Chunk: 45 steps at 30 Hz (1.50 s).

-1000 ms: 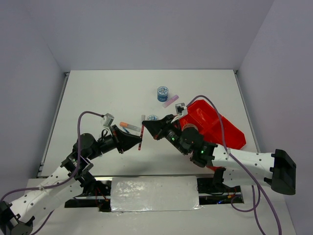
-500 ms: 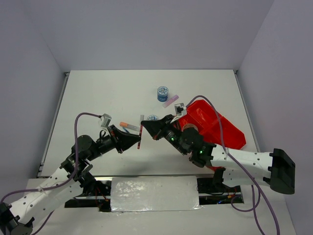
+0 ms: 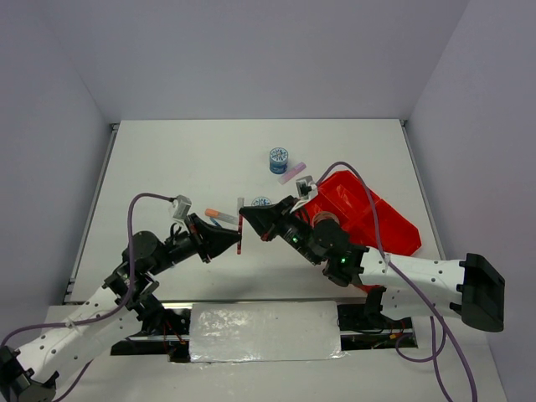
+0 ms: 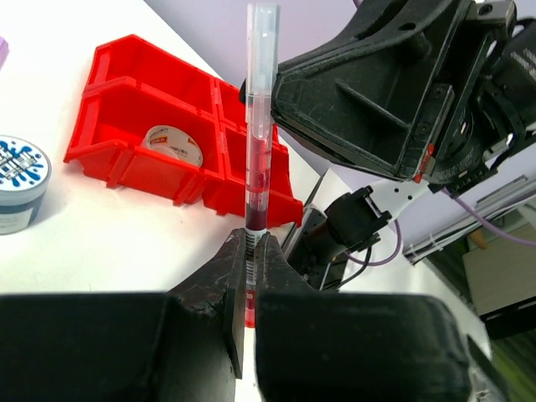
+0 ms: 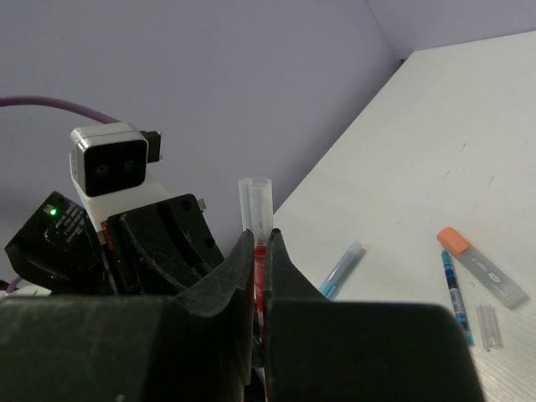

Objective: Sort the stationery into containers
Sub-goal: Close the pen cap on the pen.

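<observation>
**Operator:** What is the state of both pincers?

**Technician:** The left gripper (image 4: pixel 249 251) is closed almost fully on the lower end of the thin red pen (image 4: pixel 258 159), a smooth translucent plastic barrel with a clear cap. The right gripper (image 5: pixel 258 247) is pinched on the same pen, nearer the cap. The pen is held in the air between the two arms, above the matte white table (image 3: pixel 167 159) and well apart from the red plastic compartment tray (image 3: pixel 394 230).

**Operator:** What could go wrong from here?

**Technician:** This is a judgement, not something seen. Both pairs of jaws clamp one rigid, slick cylinder.
- If either arm moves off before the other lets go, the barrel may bend, twist out of the grip or lose its cap.
- If both let go together, the pen drops and rolls.
- The hard black fingers give only narrow contact, so a single grip may let the pen pivot.

**Operator:** Where are the other items?

**Technician:** A glossy clear tape ring (image 4: pixel 172 144) lies in one tray compartment. A round blue-white patterned tub (image 3: pixel 279 159) and a pale pink stick (image 3: pixel 292 172) rest on the table just beside each other. A light blue pen (image 5: pixel 342 268) and an orange-capped marker (image 5: pixel 481 268) lie on the table near the left gripper.
</observation>
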Tool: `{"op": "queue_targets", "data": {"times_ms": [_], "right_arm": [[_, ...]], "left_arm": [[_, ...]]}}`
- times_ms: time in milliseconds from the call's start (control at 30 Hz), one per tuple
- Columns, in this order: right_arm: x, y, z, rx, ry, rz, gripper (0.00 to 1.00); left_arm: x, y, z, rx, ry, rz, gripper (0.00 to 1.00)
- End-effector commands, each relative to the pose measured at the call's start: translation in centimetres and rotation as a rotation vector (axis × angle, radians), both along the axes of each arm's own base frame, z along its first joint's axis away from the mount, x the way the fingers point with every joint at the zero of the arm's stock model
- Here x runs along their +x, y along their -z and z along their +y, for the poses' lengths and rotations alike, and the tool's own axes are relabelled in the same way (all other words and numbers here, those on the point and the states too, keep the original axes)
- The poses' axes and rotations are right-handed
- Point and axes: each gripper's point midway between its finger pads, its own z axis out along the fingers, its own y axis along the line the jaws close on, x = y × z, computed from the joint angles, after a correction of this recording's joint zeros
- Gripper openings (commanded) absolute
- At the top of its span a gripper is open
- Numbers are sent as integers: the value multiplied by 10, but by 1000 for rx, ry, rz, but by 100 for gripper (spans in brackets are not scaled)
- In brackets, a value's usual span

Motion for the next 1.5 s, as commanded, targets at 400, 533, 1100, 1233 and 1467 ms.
{"op": "queue_targets", "data": {"times_ms": [400, 533, 1100, 1233, 1467], "right_arm": [[-39, -8, 14, -45, -198, -102, 22], [-43, -7, 19, -46, -225, -108, 31], [-41, -25, 21, -44, -209, -179, 28], [-41, -32, 16, -40, -193, -194, 28], [-42, -32, 15, -48, -196, -207, 19]], "left_arm": [[-21, -56, 10, -72, 30, -336, 0], [-20, -56, 12, -80, 19, -334, 0], [-27, -44, 1, -53, 103, -318, 0], [-27, -38, 0, -41, 113, -304, 0], [-27, -34, -1, -37, 118, -291, 0]]}}
